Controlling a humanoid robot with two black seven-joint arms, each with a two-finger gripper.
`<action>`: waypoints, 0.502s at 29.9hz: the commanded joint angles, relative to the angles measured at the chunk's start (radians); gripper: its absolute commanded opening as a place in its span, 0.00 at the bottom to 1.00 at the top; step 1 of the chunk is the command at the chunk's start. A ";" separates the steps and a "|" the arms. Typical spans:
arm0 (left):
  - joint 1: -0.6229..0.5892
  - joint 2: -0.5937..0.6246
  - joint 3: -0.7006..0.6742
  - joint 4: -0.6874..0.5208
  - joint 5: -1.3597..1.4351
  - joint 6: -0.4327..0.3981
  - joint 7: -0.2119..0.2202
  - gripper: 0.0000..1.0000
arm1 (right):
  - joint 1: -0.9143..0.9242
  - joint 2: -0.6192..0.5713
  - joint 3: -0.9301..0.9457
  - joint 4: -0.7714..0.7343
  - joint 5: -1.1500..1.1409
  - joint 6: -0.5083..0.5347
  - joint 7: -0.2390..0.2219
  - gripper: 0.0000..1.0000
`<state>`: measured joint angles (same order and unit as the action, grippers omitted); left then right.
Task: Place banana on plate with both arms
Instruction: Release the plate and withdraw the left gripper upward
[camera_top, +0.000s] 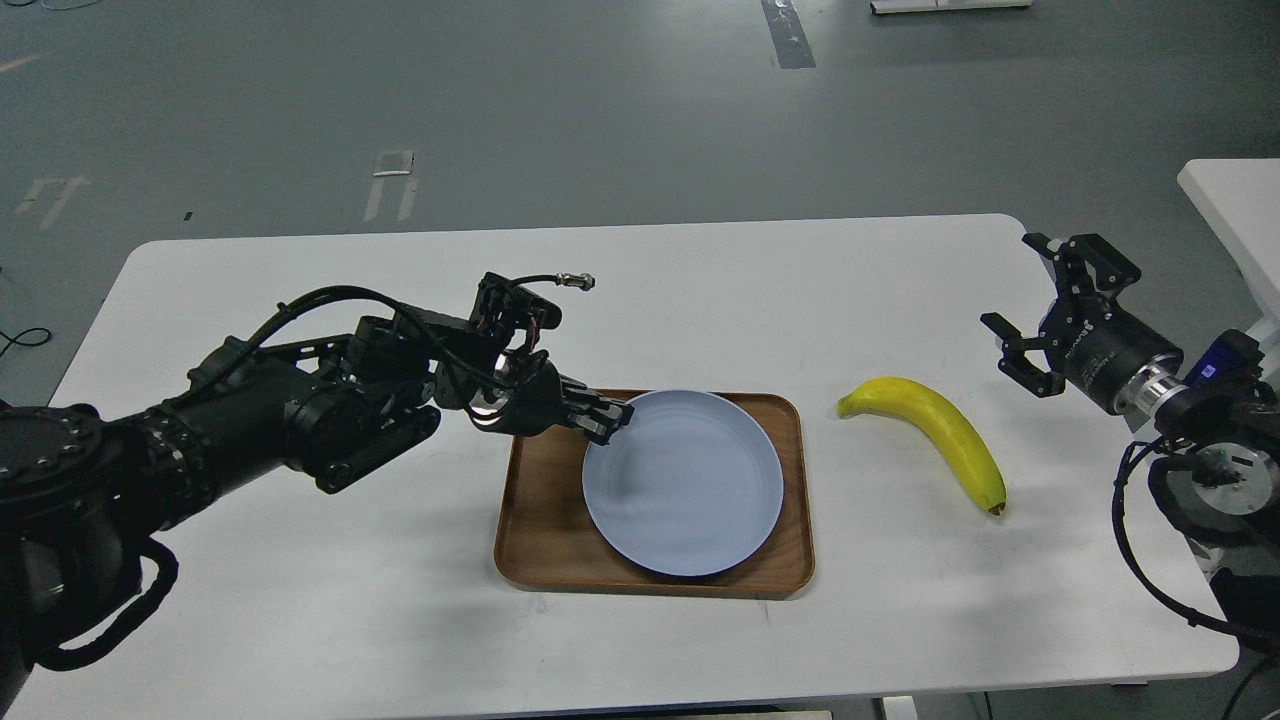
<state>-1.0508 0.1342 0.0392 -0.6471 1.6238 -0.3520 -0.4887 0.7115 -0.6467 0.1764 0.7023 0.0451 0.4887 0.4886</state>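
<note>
The banana (935, 432) lies on the counter (300, 600) right of the plate (690, 500), whose rim the left hand (607, 415) seemingly pinches; right hand (1030, 310) spread, empty.

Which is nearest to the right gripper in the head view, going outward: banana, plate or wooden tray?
From the right gripper:
1. Banana, on the bare table just left of it.
2. Wooden tray, its right edge past the banana.
3. Plate, inside the tray, with the left gripper at its far rim.
</note>
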 joint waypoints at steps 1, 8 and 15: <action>-0.005 0.001 -0.005 -0.002 -0.030 0.002 0.000 0.99 | 0.002 -0.001 0.000 -0.001 -0.001 0.000 0.000 1.00; -0.055 0.070 -0.047 -0.002 -0.476 0.005 0.000 0.99 | 0.003 -0.021 0.000 0.002 -0.001 0.000 0.000 1.00; -0.026 0.168 -0.056 -0.011 -1.252 -0.005 0.000 0.99 | 0.002 -0.019 0.000 0.005 -0.001 0.000 0.000 1.00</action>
<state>-1.0968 0.2619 -0.0118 -0.6549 0.6812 -0.3530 -0.4887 0.7147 -0.6656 0.1764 0.7066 0.0446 0.4887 0.4886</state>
